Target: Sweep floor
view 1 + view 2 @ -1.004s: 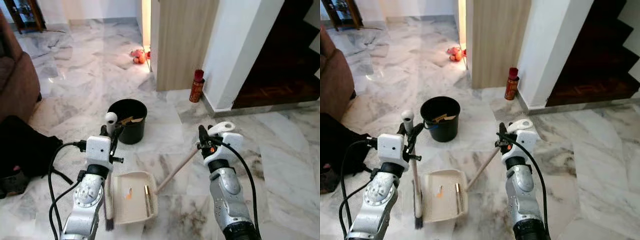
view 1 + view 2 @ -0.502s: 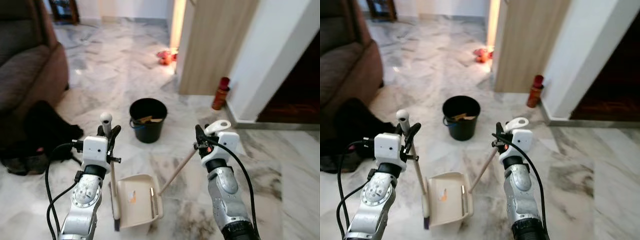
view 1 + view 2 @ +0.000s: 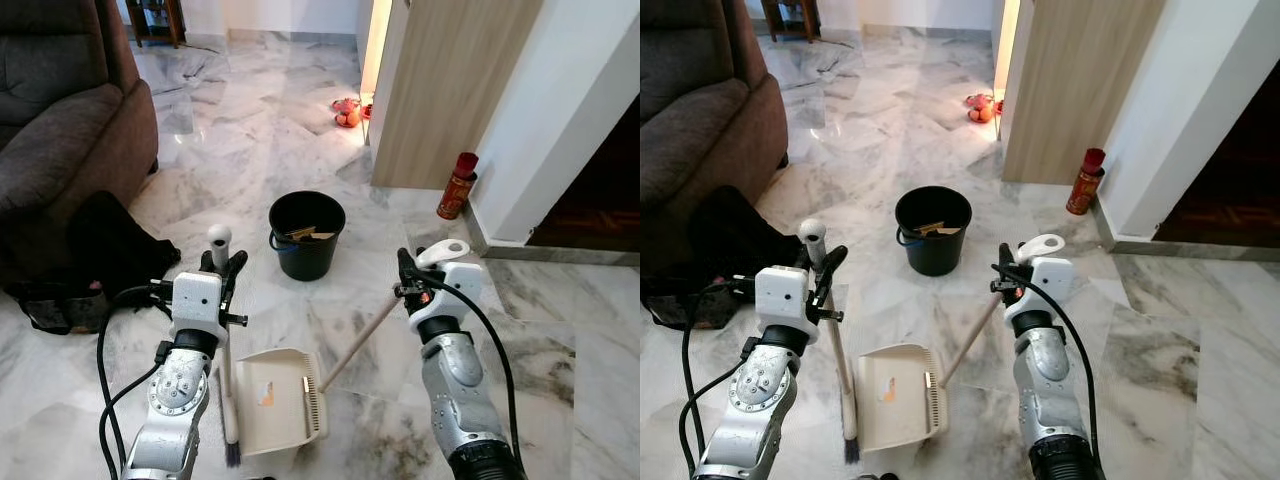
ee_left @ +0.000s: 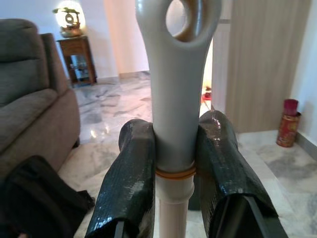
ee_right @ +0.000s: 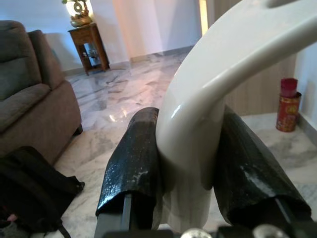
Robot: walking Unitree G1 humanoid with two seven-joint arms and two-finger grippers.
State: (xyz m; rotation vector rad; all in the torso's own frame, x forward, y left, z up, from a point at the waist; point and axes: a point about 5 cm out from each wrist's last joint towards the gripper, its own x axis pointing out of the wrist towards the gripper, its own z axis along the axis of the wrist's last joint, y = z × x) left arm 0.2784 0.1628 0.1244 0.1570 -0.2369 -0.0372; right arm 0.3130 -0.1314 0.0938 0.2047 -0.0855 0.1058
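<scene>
Both eye views look forward and down from the head over the marble floor (image 3: 560, 330), sharing the black bucket (image 3: 307, 232) and brown sofa (image 3: 690, 120). Each wrist view looks close along its own black fingers (image 4: 132, 183), out toward the same sofa and the red can (image 5: 288, 104)

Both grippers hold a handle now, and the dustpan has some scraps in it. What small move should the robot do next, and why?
Probably step toward the black bucket and carry the dustpan over it. The right gripper is shut on the dustpan handle, the left gripper on the broom, and scraps already lie in the pan.
</scene>
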